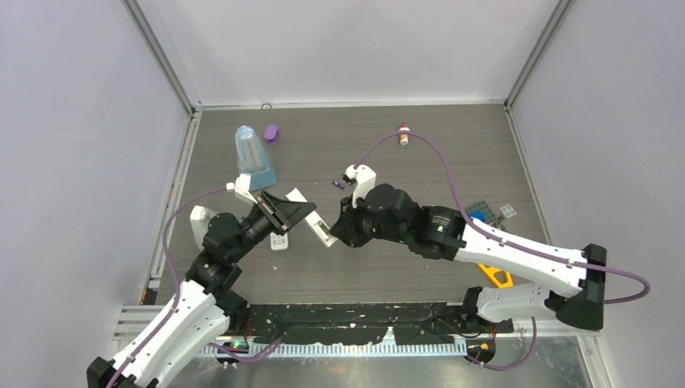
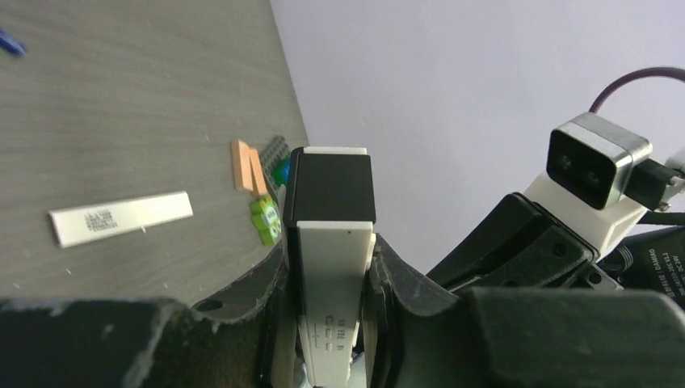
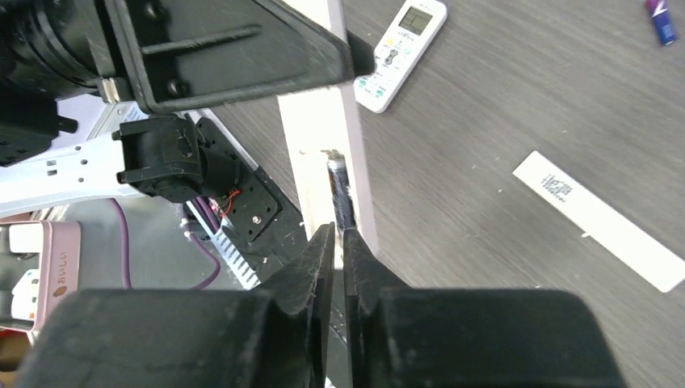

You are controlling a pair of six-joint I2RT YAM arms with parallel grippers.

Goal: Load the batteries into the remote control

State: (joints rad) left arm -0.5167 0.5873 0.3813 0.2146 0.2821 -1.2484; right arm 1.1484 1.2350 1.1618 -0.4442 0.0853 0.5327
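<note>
My left gripper (image 2: 331,271) is shut on the remote control, a narrow white bar with a black tip (image 2: 333,242), held above the table (image 1: 317,225). A dark battery (image 3: 340,190) lies in an open groove of this bar. My right gripper (image 3: 333,233) is shut, and its tips rest against the battery's near end. Another remote control (image 3: 401,52), a white handset with a screen and buttons, lies flat on the table beyond the left gripper (image 1: 279,241). A purple battery (image 3: 661,18) lies apart on the table (image 1: 340,185). A white labelled strip (image 3: 598,220) lies flat beside the bar (image 2: 121,217).
A clear blue cone-shaped object (image 1: 253,153) and a purple lump (image 1: 271,132) stand at the back left. A red-and-white capped bottle (image 1: 404,136) is at the back. Small toy bricks (image 1: 489,214) and a yellow piece (image 1: 495,276) lie at the right.
</note>
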